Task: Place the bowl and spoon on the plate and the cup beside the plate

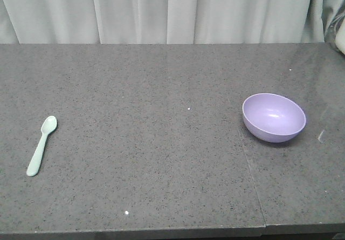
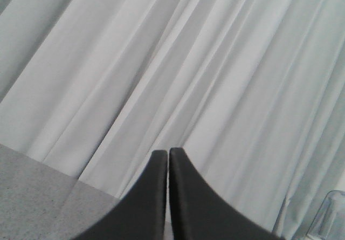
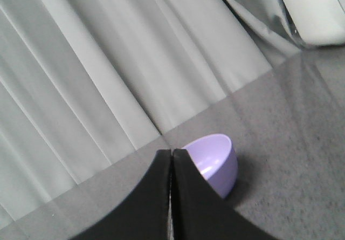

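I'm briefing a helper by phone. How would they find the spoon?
Look at the grey speckled tabletop before the pale curtain. Near its left edge lies the spoon. It is slim and mint green, unlike the round lavender bowl far right.

Grey table (image 1: 161,159): spoon (image 1: 42,145), bowl (image 1: 273,117).

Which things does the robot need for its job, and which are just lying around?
Needed: lavender bowl, mint-green spoon. No plate or cup shows in any view.
Just lying about: white curtain, a blurry white thing at the far right edge.
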Controlling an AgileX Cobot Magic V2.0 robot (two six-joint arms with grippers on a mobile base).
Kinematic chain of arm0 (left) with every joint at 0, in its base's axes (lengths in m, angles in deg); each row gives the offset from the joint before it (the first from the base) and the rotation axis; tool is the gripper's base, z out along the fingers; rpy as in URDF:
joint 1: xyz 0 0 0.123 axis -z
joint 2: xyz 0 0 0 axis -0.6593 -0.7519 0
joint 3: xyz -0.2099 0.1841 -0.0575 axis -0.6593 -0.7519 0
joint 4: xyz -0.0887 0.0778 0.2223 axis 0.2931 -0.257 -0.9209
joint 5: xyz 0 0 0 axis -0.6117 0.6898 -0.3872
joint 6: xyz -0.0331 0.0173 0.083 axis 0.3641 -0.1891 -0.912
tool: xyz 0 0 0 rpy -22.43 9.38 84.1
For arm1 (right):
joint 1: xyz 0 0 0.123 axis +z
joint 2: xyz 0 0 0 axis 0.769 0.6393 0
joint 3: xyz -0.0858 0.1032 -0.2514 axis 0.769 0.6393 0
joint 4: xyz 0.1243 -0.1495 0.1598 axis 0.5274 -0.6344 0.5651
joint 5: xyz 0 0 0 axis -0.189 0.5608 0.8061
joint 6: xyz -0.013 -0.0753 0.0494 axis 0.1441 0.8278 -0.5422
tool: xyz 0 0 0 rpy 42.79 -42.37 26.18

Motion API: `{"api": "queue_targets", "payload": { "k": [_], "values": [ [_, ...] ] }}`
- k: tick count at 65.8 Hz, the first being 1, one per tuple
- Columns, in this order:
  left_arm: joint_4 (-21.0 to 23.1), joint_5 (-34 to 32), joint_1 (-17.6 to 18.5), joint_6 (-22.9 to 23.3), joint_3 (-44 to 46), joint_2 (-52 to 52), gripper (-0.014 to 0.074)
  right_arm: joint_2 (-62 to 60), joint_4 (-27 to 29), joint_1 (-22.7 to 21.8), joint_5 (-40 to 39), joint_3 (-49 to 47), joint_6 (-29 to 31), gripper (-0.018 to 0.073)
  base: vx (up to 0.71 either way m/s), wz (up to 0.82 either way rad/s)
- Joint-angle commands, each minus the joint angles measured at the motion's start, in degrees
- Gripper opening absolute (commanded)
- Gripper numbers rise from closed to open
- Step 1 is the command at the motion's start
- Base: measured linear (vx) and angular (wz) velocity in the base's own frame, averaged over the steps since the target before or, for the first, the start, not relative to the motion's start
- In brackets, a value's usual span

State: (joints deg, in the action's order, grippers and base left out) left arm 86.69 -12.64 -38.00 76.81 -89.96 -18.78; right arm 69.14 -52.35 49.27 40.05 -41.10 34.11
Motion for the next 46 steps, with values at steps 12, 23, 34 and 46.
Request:
{"api": "queue_targets", "payload": {
  "k": [12, 23, 34, 46],
  "values": [
    [0.30, -3.53, 0.05, 3.80, 0.95, 0.36, -0.0006, 1.22, -4.05, -0.39, 0.87, -13.16, 7.02, -0.0006, 0.00, 0.00],
    [-2.52, 3.30, 0.05, 3.85, 8.36, 0.36, -0.0006, 7.79, -4.05, -0.39, 3.90, -21.58, 10.60, -0.0006, 0.00, 0.00],
    [-8.17, 13.06, 0.05, 3.85, 17.25, 0.36, -0.0006, 16.24, -4.05, -0.39, 9.04, -29.46, 15.30, -0.0006, 0.00, 0.00],
    [-9.04, 25.58, 0.05, 3.79, 25.31, -0.79, -0.0006, 27.70, -4.05, -0.39, 16.89, -39.91, 18.82, -0.0006, 0.00, 0.00]
  ]
}}
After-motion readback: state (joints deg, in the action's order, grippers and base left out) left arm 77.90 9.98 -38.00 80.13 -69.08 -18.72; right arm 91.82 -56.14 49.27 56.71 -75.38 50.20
